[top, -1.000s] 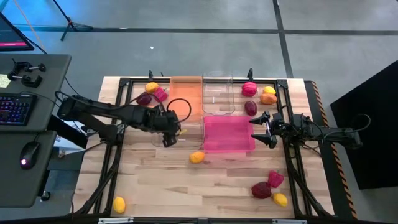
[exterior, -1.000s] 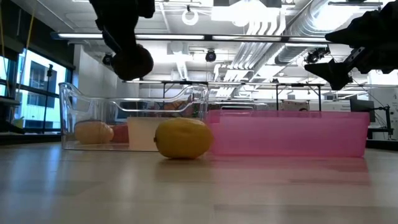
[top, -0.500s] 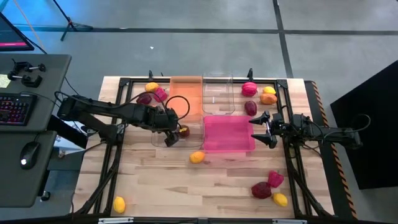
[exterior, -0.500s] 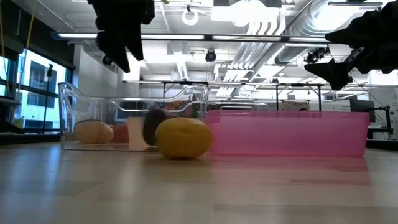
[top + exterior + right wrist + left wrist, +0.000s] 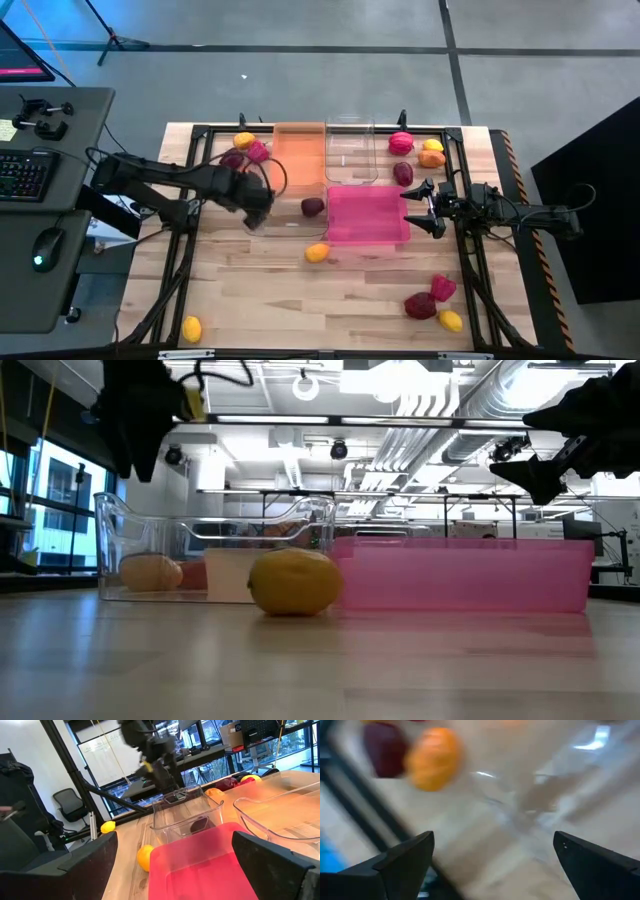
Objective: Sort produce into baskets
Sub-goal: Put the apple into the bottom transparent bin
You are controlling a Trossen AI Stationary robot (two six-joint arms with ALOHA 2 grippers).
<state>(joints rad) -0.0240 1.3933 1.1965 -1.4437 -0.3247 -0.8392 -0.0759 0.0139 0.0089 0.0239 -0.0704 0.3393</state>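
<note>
While the left claw (image 5: pixel 255 203) hangs spread and empty just above the left end of the near clear basket (image 5: pixel 200 535), my main worry is that thin wall. If I swing the arm low toward the far-left pieces, a finger could catch the rim and drag the basket across the table (image 5: pixel 250 290).

A dark maroon piece (image 5: pixel 313 207) lies inside at the right end of that basket, so a hard enough shove might tip it out. The yellow-orange piece (image 5: pixel 317 253) sits on the table right against the near walls, where the clear basket meets the pink basket (image 5: pixel 345 236). Any nudge there would probably send it rolling toward the near edge.

The far-left group, a yellow piece (image 5: pixel 244 140), a maroon piece (image 5: pixel 232 158) and a pink piece (image 5: pixel 258 151), lies close together beside the orange basket (image 5: pixel 300 135). Closing on one could knock a neighbour away, since these rounded shapes look free to roll.

The right claw (image 5: pixel 412 207) waits, spread and empty, at the right side of the pink basket. It is well apart from the left arm, so I judge a collision unlikely for now.
</note>
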